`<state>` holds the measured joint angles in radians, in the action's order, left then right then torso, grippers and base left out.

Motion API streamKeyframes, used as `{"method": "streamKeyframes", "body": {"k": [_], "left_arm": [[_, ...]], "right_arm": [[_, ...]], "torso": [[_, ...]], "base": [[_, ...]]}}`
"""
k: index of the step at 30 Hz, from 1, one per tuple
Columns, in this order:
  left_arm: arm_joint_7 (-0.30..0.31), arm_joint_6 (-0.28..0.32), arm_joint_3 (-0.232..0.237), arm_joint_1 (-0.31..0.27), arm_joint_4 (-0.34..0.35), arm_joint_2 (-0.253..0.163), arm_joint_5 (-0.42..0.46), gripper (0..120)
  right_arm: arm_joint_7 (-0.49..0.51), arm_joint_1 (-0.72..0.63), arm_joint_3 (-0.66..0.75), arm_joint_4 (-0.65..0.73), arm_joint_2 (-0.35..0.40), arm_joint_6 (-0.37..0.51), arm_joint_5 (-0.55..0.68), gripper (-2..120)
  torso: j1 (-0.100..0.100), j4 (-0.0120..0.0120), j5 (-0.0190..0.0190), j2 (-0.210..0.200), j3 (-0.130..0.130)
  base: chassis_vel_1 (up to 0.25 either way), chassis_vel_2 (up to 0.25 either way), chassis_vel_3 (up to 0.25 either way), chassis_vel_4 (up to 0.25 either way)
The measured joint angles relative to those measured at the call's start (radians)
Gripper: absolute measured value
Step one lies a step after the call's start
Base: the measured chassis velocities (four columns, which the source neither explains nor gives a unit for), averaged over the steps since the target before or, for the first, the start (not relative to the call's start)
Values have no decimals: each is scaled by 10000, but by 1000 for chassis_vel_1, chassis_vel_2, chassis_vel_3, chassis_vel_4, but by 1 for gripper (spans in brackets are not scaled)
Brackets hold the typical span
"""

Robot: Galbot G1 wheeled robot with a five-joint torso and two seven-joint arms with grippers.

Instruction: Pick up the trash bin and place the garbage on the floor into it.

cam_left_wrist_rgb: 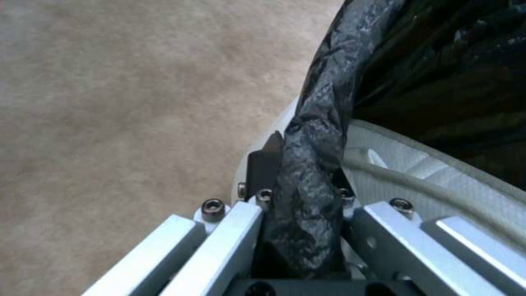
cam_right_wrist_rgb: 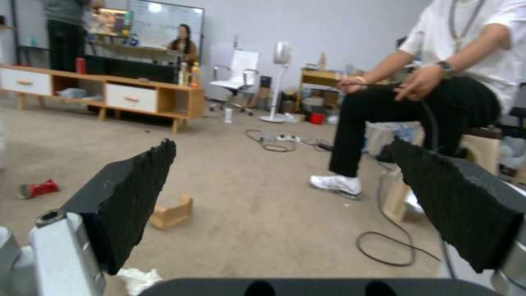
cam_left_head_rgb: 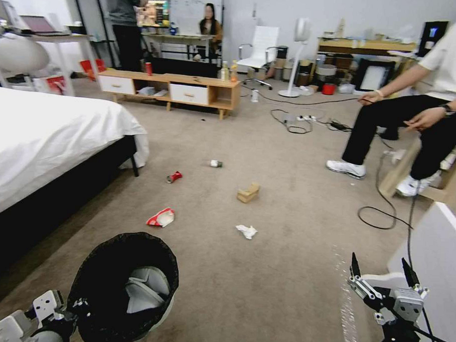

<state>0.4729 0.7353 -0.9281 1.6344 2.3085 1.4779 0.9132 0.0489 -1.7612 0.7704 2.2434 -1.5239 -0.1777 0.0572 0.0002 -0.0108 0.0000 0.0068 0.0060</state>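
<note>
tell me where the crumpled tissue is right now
In the head view the crumpled tissue lies on the carpet near the middle, between the trash bin and the open right gripper, just this side of the tan paper bag.

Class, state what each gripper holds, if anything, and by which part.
Left gripper clamps the trash bin by its bag-covered rim. Right gripper is open, holding nothing.

White bed — low wooden cabinet

Left hand grips trash bin; garbage litters carpet.
</note>
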Motion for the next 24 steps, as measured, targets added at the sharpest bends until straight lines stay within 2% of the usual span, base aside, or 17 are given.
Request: {"method": "streamKeyframes", "body": {"k": [11,24], "left_arm": [[-17,0,20,-19,-44,14,-35,2],[-122,0,-2,-22,-124,15,-203,2]], "right_arm": [[6,35,29,-33,9,-28,-8,100],[-18,76,52,-110,-3,-191,-20,100]], "torso": [[0,2,0,0,0],[0,-1,0,0,0]], "base": [[70,68,68,66],[0,0,0,0]]}}
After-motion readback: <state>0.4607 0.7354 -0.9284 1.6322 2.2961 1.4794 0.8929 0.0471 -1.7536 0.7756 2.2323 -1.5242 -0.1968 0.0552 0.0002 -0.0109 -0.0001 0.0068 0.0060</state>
